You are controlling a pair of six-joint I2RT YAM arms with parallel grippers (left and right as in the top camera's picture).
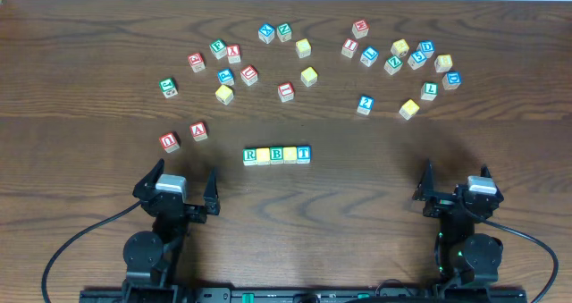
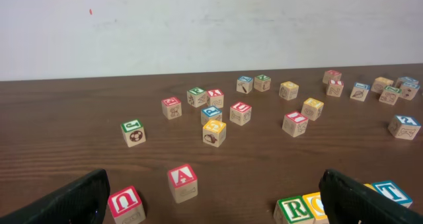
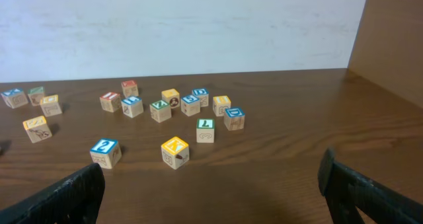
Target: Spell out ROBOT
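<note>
Wooden letter blocks stand in a row (image 1: 277, 155) at the table's middle front: a green R (image 1: 251, 155), two yellow blocks with a green B between them, and a blue T (image 1: 304, 154). In the left wrist view the green R (image 2: 294, 209) and the blue T (image 2: 391, 192) show at the bottom right. My left gripper (image 1: 181, 185) is open and empty, near the front edge, left of the row. My right gripper (image 1: 456, 183) is open and empty at the front right. Many loose blocks lie scattered across the far half.
A red A block (image 1: 199, 130) and a red U block (image 1: 170, 141) sit just ahead of the left gripper. A blue 2 block (image 1: 365, 104) and a yellow block (image 1: 409, 109) lie ahead of the right gripper. A wall panel (image 3: 393, 39) stands at the right.
</note>
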